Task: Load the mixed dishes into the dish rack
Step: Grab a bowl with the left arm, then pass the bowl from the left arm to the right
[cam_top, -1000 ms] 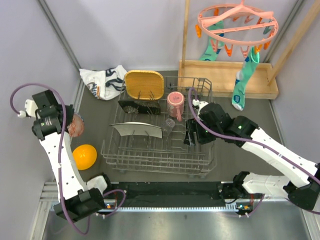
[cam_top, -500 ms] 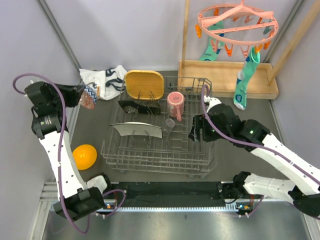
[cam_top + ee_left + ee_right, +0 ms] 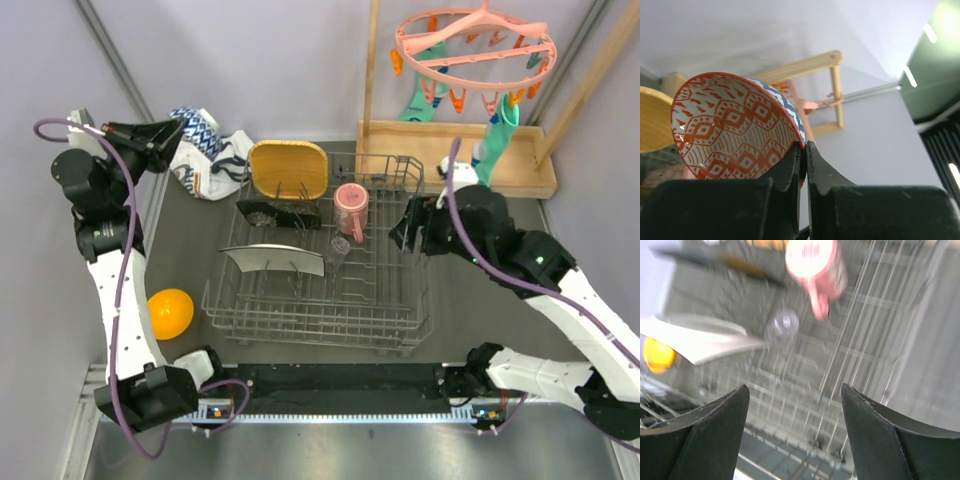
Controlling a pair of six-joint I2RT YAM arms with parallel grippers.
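Left claw (image 3: 802, 162) clamped on rim of blue-white patterned bowl (image 3: 735, 125), high above far-left desk (image 3: 190, 245) corner, probably to clear dish rack (image 3: 312, 322) wall. Right claw (image 3: 793, 388) apart, empty, hovered over rack's right edge.

Right wrist view motion-blurred, pink cup (image 3: 816, 262) cut by top edge; in left wrist view, blue-white patterned bowl (image 3: 732, 125) lower rim hidden behind fingers (image 3: 821, 172).

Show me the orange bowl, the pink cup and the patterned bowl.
orange bowl (image 3: 170, 312), top external view, middle of its visible surface.
pink cup (image 3: 350, 210), top external view, its body.
patterned bowl (image 3: 732, 127), left wrist view, its inner wall.
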